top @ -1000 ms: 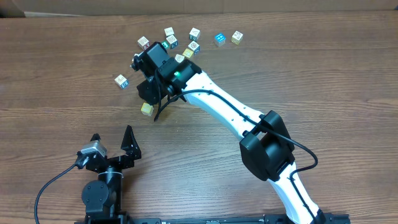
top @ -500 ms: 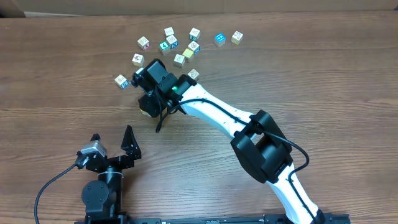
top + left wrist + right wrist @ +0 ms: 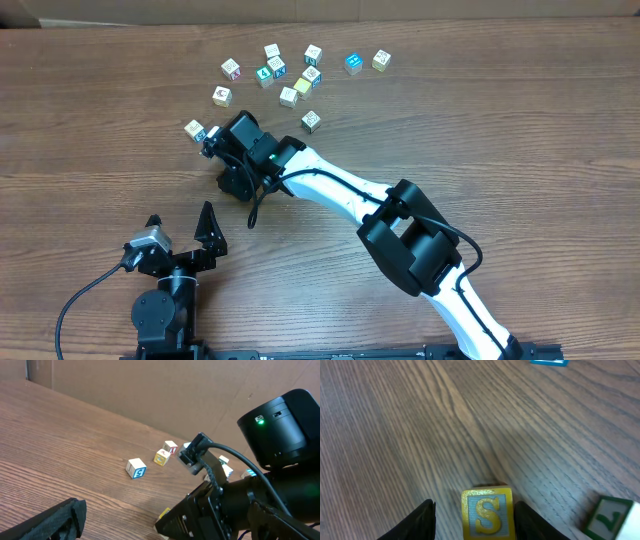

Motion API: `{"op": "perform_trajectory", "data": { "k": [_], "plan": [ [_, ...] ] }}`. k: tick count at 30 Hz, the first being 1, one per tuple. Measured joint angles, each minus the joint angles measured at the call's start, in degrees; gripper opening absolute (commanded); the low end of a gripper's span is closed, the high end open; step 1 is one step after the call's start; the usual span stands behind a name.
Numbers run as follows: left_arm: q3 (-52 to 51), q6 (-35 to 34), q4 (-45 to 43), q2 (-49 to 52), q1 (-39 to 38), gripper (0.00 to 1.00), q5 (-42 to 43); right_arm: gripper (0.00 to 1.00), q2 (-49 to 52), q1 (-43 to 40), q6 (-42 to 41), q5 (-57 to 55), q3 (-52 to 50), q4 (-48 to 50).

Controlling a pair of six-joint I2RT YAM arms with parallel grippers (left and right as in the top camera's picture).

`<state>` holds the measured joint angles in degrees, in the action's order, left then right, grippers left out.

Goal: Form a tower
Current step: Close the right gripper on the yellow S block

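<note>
Left of mid-table, just before the loose cubes [image 3: 288,96], the right gripper [image 3: 476,510] straddled the tower [image 3: 487,520], jaws open, not yet pinching it; its yellow-framed top face read "S". Light, stiff wood, likely tippy, best pinched on opposite flat sides. A green-edged cube [image 3: 607,516] read "7", a blue-edged cube [image 3: 136,468] "5". The left gripper [image 3: 180,230] sat open, well apart.

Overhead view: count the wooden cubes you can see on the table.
13 loose cubes: five along the back, five clustered in front of them, three nearer the arm. The right end effector hides at least one more, the yellow S cube.
</note>
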<state>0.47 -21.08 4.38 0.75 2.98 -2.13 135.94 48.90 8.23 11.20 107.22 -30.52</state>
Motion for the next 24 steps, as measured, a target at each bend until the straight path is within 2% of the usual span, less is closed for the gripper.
{"op": "perform_trajectory", "data": {
  "k": [5, 19, 23, 24],
  "plan": [
    [0.0, 0.02, 0.0, 0.0, 0.0, 0.99, 0.0, 0.52, 0.0, 0.11, 0.28, -0.81, 0.0, 0.0],
    [0.0, 0.0, 0.0, 0.0, 0.0, 0.99, 0.0, 0.52, 0.0, 0.11, 0.42, -2.27, -0.81, 0.04],
    [0.0, 0.0, 0.0, 0.0, 0.0, 1.0, 0.0, 0.5, 0.0, 0.11, 0.42, -2.27, -0.85, 0.04],
    [0.0, 0.02, 0.0, 0.0, 0.0, 0.99, 0.0, 0.46, 0.0, 0.11, 0.42, -2.29, -0.85, 0.02]
  ]
}}
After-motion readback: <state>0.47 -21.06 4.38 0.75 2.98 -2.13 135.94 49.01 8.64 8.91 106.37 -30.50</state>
